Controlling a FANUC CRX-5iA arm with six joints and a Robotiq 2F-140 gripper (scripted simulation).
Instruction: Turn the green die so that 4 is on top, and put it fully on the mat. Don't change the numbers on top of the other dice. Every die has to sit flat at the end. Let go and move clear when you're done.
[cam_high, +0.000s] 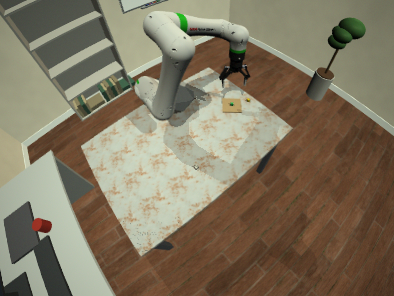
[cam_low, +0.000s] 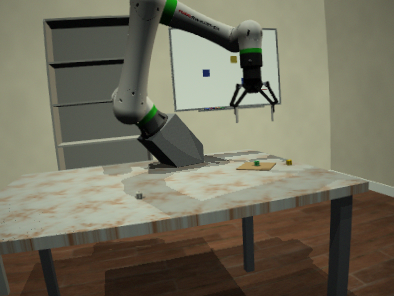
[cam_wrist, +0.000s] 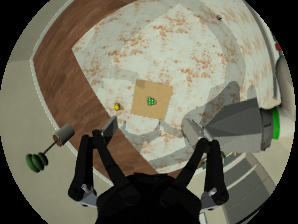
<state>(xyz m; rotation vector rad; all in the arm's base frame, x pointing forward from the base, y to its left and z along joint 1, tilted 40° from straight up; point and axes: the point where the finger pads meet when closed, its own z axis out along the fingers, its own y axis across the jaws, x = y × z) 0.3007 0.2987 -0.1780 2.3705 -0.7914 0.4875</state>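
Note:
The small green die sits on the tan square mat at the far right of the marble table. It also shows in the exterior view and in the wrist view, well inside the mat. Its top number is too small to read. A yellow die lies on the table just beside the mat, also in the exterior view and the wrist view. A grey die lies near the table's middle. My gripper hangs open and empty high above the mat.
The arm's grey base stands at the back of the table, left of the mat. A potted plant and a bookshelf stand on the floor beyond the table. A whiteboard hangs behind the arm.

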